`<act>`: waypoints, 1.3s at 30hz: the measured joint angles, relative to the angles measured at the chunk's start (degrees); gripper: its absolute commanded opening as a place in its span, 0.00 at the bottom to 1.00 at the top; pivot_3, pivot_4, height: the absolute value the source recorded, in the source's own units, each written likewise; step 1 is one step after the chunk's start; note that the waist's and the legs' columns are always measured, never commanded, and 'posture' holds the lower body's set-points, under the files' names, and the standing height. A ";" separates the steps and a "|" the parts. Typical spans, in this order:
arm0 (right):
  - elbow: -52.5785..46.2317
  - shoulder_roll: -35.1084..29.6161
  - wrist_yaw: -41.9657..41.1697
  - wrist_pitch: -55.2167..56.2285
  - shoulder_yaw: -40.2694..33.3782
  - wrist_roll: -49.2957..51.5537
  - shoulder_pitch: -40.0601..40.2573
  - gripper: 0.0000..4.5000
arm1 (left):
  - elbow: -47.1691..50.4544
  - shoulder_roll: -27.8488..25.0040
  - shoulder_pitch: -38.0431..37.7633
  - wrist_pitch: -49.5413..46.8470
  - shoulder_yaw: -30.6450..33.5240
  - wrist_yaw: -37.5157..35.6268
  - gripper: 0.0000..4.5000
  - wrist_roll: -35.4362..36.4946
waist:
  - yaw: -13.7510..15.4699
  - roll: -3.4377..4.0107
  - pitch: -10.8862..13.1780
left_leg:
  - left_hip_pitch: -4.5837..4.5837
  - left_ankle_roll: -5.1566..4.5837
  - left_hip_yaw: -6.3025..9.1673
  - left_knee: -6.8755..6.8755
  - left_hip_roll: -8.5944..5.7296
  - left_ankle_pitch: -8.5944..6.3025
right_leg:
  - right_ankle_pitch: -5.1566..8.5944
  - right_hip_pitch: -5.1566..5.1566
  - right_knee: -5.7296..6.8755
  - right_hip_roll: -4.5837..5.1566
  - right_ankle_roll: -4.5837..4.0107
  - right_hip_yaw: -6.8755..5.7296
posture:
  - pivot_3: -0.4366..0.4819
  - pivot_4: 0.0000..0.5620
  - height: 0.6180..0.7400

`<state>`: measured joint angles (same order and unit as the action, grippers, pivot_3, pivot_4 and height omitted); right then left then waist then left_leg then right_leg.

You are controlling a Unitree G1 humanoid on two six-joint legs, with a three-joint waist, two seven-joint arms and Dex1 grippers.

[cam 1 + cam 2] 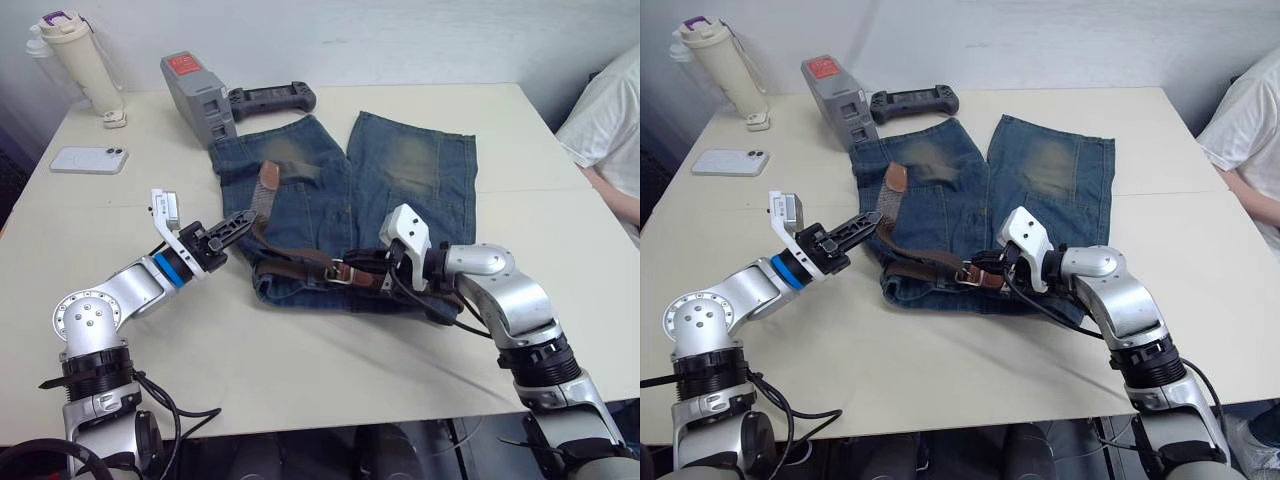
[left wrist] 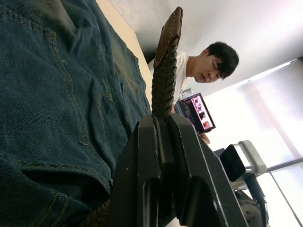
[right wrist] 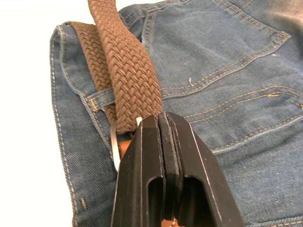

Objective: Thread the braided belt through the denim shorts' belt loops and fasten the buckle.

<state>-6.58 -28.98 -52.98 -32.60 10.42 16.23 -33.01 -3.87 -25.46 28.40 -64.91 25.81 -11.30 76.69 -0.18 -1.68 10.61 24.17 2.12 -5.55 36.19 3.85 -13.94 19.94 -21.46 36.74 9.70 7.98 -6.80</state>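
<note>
The denim shorts (image 1: 400, 190) lie flat on the table, waistband toward me. The braided belt (image 1: 290, 262) runs along the left half of the waistband. Its tan tip (image 1: 268, 178) stands up over the left leg. My left gripper (image 1: 240, 222) is shut on the braid just below that tip, as the left wrist view shows with the fingers (image 2: 161, 156) clamped on the braid. My right gripper (image 1: 354, 268) is shut at the silver buckle (image 3: 115, 146), where the braid passes through the frame. A belt loop (image 3: 102, 98) crosses over the belt's lower strand beside it.
A white phone (image 1: 89, 159), a cream bottle (image 1: 82, 60), a grey device (image 1: 198, 95) and a black controller (image 1: 271, 99) lie at the back left. A person in a white shirt (image 1: 610, 130) sits at the table's right edge.
</note>
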 measured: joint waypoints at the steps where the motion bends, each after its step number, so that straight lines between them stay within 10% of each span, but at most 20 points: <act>1: 0.00 0.35 0.28 -0.04 0.00 0.09 0.18 0.01 | -0.14 0.00 0.00 0.00 0.00 -0.06 0.00 -0.10 | 0.02 0.00 0.00 | 0.00 0.00 0.00 0.00 0.00 0.00 | 0.00 0.00 0.00 0.00 0.00 0.00 | 0.48 0.27 1.00; 8: -1.51 2.41 3.79 -1.24 -0.62 1.02 1.49 0.01 | -1.04 0.00 0.09 0.00 -0.07 -0.26 0.00 -0.48 | -0.12 0.01 0.00 | 0.02 0.01 0.49 -0.11 -0.06 0.01 | 0.00 0.45 -0.20 0.01 0.00 -0.48 | 0.48 0.27 1.00; 15: -2.26 2.38 4.67 -1.32 -0.92 1.10 2.20 0.01 | -1.17 0.01 0.27 0.00 -1.11 -0.65 0.00 -0.78 | -2.37 0.19 0.11 | 0.09 0.25 5.56 -1.66 -2.05 1.73 | 0.33 3.14 -0.98 0.88 0.56 -3.50 | 0.48 0.27 1.00; 39: 3.49 0.55 0.79 -0.97 0.38 1.92 1.90 0.01 | -1.20 -0.11 0.26 0.01 -1.47 -1.42 0.00 -1.68 | -1.35 0.19 0.11 | -0.01 0.26 4.22 -1.78 -1.94 1.74 | 0.43 2.69 -1.32 0.82 0.62 -2.18 | 0.48 0.27 1.00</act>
<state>-3.09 -28.43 -52.19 -33.57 10.80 18.15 -31.11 -5.07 -25.57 28.66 -64.90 24.35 -12.72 75.00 -1.53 -1.49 10.72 24.17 2.37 -1.33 34.41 1.91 -12.21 20.38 -18.77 35.43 10.53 8.60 -8.99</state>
